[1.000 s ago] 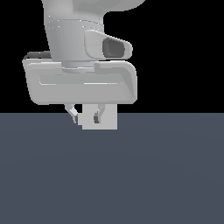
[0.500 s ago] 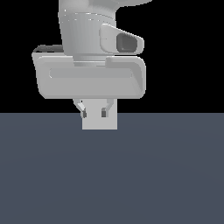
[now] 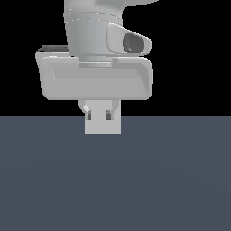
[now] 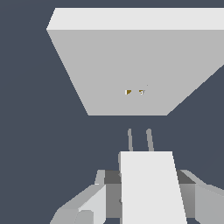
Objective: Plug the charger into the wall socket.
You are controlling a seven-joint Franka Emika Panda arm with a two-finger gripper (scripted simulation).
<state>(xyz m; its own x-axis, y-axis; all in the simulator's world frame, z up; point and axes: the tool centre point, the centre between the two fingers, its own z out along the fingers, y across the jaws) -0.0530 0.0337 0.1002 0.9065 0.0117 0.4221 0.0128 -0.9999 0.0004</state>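
Observation:
In the wrist view the off-white charger [image 4: 151,188] is held in my gripper [image 4: 148,186], which is shut on it with a finger on each side. Its two thin grey prongs [image 4: 140,140] point at the wall socket [image 4: 131,65], a light-grey upright square plate with two tiny orange dots [image 4: 134,92] at its centre. A gap of dark floor separates the prong tips from the plate. In the exterior view my gripper [image 3: 99,116] hangs in front of the wall socket [image 3: 103,127]; the charger cannot be told apart from the plate there.
A flat dark blue-grey floor [image 3: 171,180] spreads under everything. The large white hand body [image 3: 94,79] fills the upper part of the exterior view.
Over the last second my gripper shifted toward the exterior view's right, until its fingers sat centred over the plate. Since half a second ago it has barely moved.

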